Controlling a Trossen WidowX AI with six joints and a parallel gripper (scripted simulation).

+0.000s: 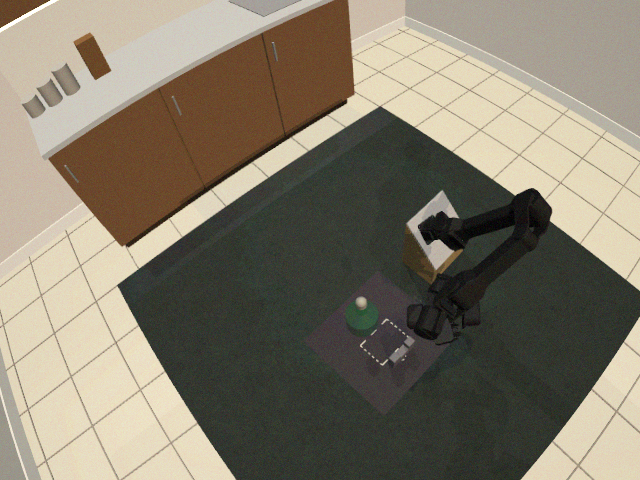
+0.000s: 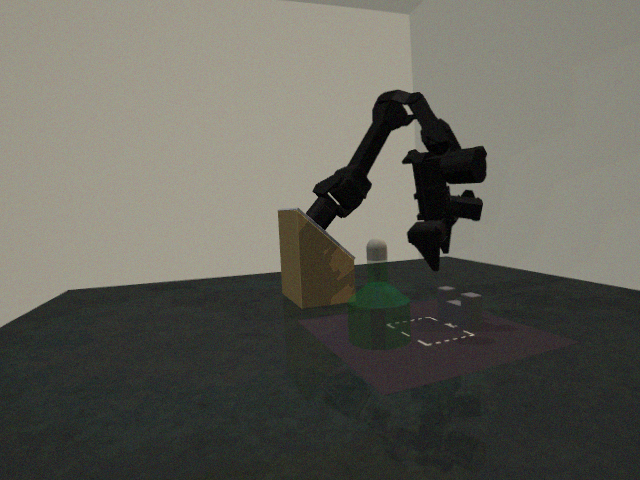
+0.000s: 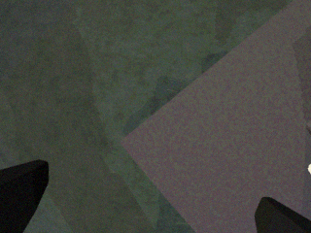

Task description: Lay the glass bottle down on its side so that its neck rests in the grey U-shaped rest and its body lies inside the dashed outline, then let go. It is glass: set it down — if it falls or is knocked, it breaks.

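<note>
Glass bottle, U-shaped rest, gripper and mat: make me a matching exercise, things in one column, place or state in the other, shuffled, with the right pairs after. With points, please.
Things
1. glass bottle [image 1: 361, 316] [image 2: 378, 320]
2. U-shaped rest [image 1: 399, 353] [image 2: 470, 310]
3. gripper [image 2: 440, 260] [image 3: 155, 193]
4. purplish mat [image 1: 385, 395] [image 2: 392, 374] [image 3: 219, 146]

Places and states
A. grey, at one end of the dashed outline [image 1: 371, 355] [image 2: 448, 341]
B. lying flat beneath the bottle
C. open, raised, with nothing between its fingers
D. green, upright, pale-topped

Right pairs
1-D
2-A
3-C
4-B
</note>
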